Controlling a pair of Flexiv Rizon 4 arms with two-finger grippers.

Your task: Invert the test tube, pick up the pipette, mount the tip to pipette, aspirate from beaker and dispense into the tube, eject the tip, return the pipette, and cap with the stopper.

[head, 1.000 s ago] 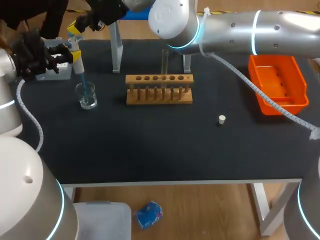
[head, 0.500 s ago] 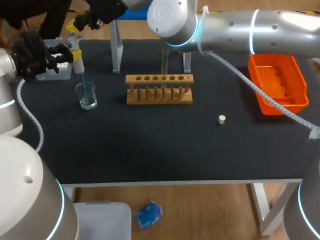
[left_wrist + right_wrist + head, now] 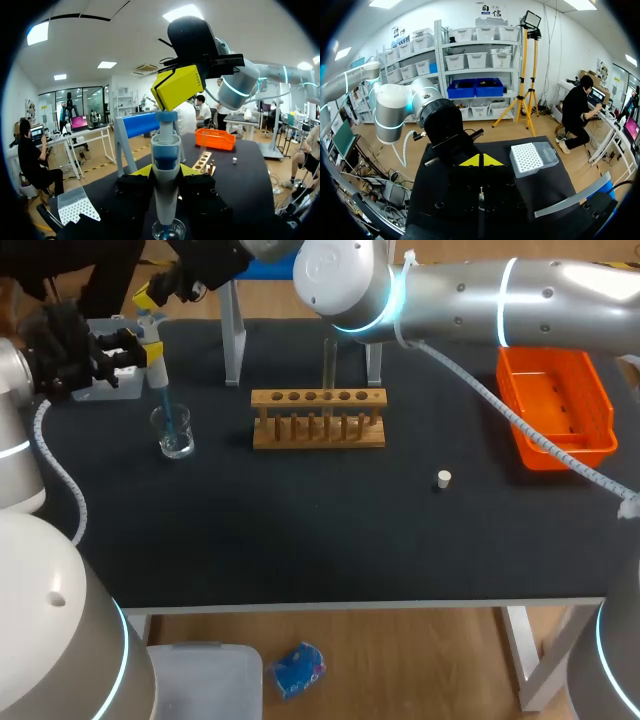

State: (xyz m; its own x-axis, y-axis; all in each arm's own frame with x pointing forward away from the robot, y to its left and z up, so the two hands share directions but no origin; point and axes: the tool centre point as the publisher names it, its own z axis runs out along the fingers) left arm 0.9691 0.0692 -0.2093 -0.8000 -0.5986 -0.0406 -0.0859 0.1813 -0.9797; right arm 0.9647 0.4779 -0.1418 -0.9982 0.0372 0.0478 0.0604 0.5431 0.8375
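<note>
Over the dark counter (image 3: 400,530), the likely light, slick pipette (image 3: 165,150) dips into the fragile glass beaker (image 3: 174,432), left pincer (image 3: 165,174) sensibly grasping its stiff barrel, right pincer (image 3: 176,86) clenched atop the plunger.

An orange bin (image 3: 555,390) sits right of the wooden rack (image 3: 318,430).

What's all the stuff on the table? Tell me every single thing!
pipette: 1, white and blue, in left gripper, tip in beaker
beaker: 1, clear, table's left
rack: 1, wooden, middle
tube: 1, clear, upright in rack
stopper: 1, white, right of rack
bin: 1, orange, table's right
tip box: 1, clear, far left corner
stand: 1, metal, behind rack
left gripper: 1, yellow tips, shut on pipette
right gripper: 1, yellow tips, shut, at pipette's top
</note>
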